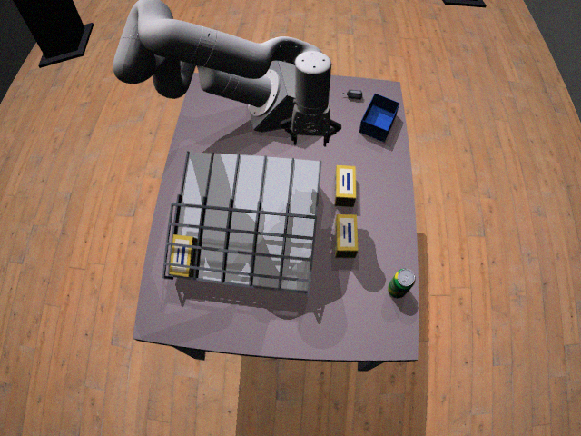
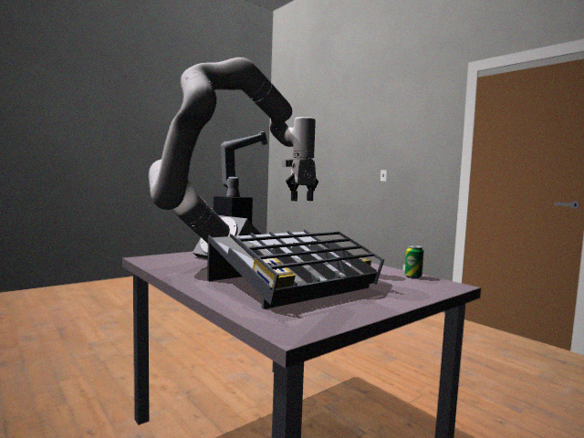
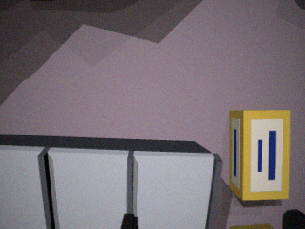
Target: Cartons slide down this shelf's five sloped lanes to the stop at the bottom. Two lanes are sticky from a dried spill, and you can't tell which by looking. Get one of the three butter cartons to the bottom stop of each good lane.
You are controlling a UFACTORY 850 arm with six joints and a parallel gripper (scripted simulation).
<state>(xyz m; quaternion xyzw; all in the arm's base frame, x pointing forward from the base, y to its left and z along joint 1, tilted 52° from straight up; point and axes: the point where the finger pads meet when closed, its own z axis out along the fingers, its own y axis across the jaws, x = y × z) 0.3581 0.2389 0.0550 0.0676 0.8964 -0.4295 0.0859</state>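
The sloped shelf (image 1: pixel 251 178) (image 2: pixel 235 258) (image 3: pixel 176 186) has five lanes. One butter carton (image 1: pixel 181 255) (image 2: pixel 285 281) lies at the bottom stop of the leftmost lane in the top view. The other four lanes show no carton. A second butter carton (image 1: pixel 346 180) (image 3: pixel 267 157) lies on the table to the right of the shelf. A third butter carton (image 1: pixel 346 234) (image 3: pixel 251 226) lies below it in the top view; only its edge shows in the wrist view. My gripper (image 1: pixel 310 142) (image 2: pixel 301 198) (image 3: pixel 212 220) is open and empty, high above the shelf's upper right end.
Dark crossbars (image 1: pixel 302 215) cover the lower half of the lanes. A green can (image 1: pixel 402 282) (image 2: pixel 413 261) stands near the table's right edge. A blue bin (image 1: pixel 379 117) and a small dark object (image 1: pixel 355 94) are at the table's far right.
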